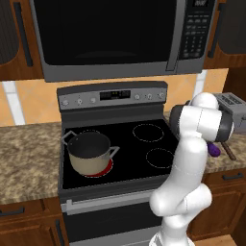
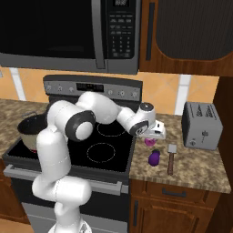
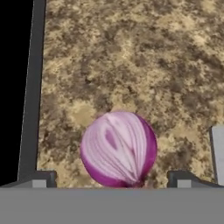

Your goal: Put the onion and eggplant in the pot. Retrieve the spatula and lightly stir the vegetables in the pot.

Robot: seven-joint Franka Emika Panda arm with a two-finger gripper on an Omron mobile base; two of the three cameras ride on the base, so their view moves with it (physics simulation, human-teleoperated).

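You're at the onion (image 3: 118, 148) pickup, low center of the hand view; gripper (image 3: 111, 179) spread wide, empty. Descend, then close.

Purple-and-white striped onion (image 3: 118, 148); speckled brown counter (image 3: 131, 57).

Base views flank stove (image 1: 115, 144), hand view close above counter (image 3: 131, 52)

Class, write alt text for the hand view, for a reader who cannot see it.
A round purple-and-white onion sits on a speckled brown stone counter, centred between the two dark fingertips of the open gripper at the bottom edge. The black stove with its grey rim runs along the left side.
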